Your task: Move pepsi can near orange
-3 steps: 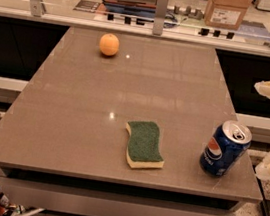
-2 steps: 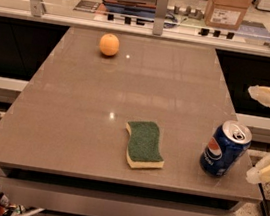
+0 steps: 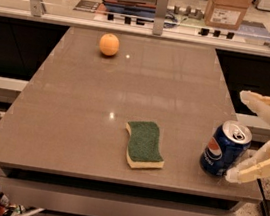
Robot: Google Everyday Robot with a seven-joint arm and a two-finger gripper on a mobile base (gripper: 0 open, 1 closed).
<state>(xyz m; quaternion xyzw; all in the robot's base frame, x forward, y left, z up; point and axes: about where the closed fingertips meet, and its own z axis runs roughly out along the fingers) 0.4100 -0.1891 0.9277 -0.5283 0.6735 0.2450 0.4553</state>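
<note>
Reading across the desk (image 3: pixel 62 119): orange (image 3: pixel 109 44) at the far left, well apart from the can; sponge (image 3: pixel 143 144) near the front middle; can (image 3: pixel 225 149) upright by the front right edge, unmoved. My pincer (image 3: pixel 241 138) has slid in from the right, wide open and empty, its lower finger now just beside the can's base. Judgement: approach nearly complete, grasp not yet made.

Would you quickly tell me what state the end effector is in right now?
The end effector is open and holding nothing, with its fingers spread next to the pepsi can at the right edge of the table.
</note>
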